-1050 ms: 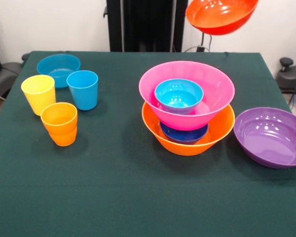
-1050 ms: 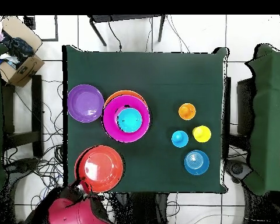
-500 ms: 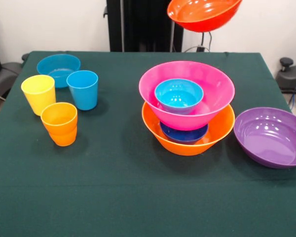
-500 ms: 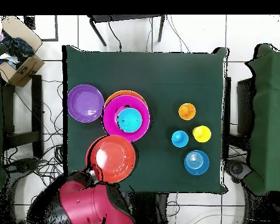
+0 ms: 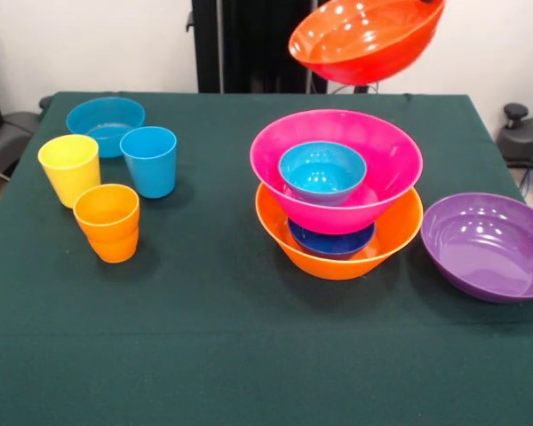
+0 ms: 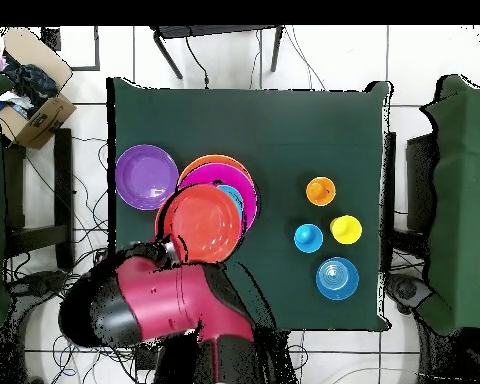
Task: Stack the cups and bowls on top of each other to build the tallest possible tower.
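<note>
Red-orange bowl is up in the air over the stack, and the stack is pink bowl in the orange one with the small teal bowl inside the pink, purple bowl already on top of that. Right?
Not quite: the purple bowl is not on the stack. The front view shows it resting on the table beside the large orange bowl. The rest holds: the red-orange bowl hangs above, and the small teal bowl sits inside the pink bowl.

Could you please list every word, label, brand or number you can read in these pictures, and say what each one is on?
None can be read. The bowls, such as the pink bowl and the red-orange bowl, and the cups, such as the yellow cup, are plain. The cardboard box beside the table shows no legible print.
</note>
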{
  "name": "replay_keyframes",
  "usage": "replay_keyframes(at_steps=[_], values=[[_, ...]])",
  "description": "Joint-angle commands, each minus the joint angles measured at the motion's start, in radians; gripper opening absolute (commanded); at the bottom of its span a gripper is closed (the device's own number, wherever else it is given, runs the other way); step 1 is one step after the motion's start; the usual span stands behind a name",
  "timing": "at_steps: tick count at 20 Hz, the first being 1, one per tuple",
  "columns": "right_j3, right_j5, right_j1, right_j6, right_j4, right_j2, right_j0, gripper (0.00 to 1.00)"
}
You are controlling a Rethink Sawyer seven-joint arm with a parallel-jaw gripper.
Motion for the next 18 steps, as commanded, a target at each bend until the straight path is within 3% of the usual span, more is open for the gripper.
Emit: replay_keyframes(at_steps=[1,5,18], values=[[-0.124,0.046,0.131,-0.106,-0.11,0.118,-0.025,0.0],[-0.157,0.032,0.17,-0.108,-0.16,0.115,-0.038,0.0],[-0.177,0.064,0.181,-0.114,-0.287,0.1,-0.076,0.0]])
